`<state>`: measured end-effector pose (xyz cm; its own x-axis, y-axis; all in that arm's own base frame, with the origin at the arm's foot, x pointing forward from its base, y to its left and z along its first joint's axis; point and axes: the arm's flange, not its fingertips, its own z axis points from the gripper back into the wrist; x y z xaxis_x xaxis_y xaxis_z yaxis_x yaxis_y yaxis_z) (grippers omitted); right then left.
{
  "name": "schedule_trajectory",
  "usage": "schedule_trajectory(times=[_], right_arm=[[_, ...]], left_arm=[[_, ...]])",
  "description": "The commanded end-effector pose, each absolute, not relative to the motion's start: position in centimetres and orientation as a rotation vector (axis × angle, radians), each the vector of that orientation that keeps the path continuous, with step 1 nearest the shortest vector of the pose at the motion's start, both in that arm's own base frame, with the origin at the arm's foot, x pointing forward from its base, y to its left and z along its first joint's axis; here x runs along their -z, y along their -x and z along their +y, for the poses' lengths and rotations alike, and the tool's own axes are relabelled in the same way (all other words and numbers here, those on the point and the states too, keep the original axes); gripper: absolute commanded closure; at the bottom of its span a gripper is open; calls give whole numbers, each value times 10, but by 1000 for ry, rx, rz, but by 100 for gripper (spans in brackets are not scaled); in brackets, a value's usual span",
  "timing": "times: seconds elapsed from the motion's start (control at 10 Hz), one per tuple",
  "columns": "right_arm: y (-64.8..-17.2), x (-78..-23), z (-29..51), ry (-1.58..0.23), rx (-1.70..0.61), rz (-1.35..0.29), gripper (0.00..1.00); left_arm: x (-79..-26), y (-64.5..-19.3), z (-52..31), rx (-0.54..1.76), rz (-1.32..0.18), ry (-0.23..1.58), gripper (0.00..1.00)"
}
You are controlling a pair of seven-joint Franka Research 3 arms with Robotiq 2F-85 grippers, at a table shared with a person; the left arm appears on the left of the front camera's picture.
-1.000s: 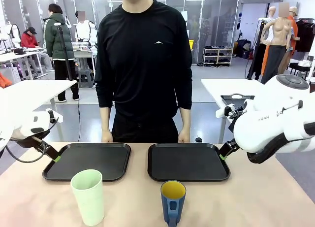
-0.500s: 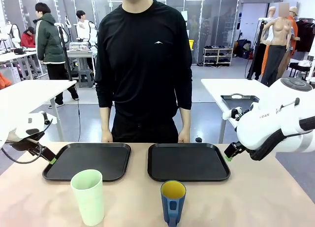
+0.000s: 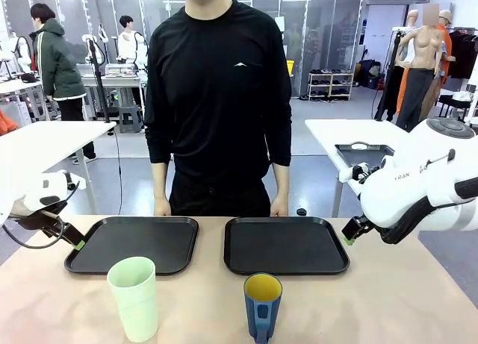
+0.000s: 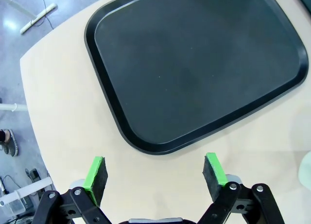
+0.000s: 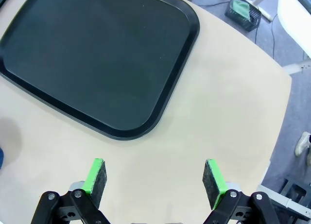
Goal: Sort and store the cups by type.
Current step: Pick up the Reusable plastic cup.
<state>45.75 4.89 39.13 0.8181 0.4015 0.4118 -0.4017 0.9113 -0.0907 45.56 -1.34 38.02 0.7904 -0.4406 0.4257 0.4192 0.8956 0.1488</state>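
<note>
- Table (image 3: 396, 307): carries both trays and both cups; each claw hangs over a bare patch of it at an outer tray corner
- Left tray (image 3: 131, 243): black and bare inside; in the left wrist view its corner lies directly ahead of the left claw (image 4: 155, 171), just past the fingertips
- Right tray (image 3: 284, 243): black and bare inside; in the right wrist view it lies ahead of the right claw (image 5: 154, 174) and off to one side, with open table between the tray rim and the green pads
- Tumbler (image 3: 134, 299): pale mint-green, upright on the table, on the robot's side of the left tray; it stands inboard of the left claw, apart from it
- Mug (image 3: 262, 303): dark blue with a yellow inside, upright on the table, handle toward the robot; it stands on the robot's side of the right tray, well apart from the right claw
- Left claw: jaws wide apart, nothing between the pads
- Right claw: jaws wide apart, nothing between the pads
- Task status, as a judgement: no step is complete; neither cup is gripped or stored
- Remaining work, as a judgement: grasp each cup and set it on its own tray, one type per tray
</note>
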Motion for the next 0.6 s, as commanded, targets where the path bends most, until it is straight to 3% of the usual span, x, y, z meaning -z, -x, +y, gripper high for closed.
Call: schedule_trajectory(times=[0.0, 0.5], right_arm=[[-458, -392, 49, -8, -423, -441, 0], [-458, -392, 49, -8, -423, -441, 0]], left_arm=[[-382, -455, -13, 470, -475, -46, 0], [-382, -455, -13, 470, -475, -46, 0]])
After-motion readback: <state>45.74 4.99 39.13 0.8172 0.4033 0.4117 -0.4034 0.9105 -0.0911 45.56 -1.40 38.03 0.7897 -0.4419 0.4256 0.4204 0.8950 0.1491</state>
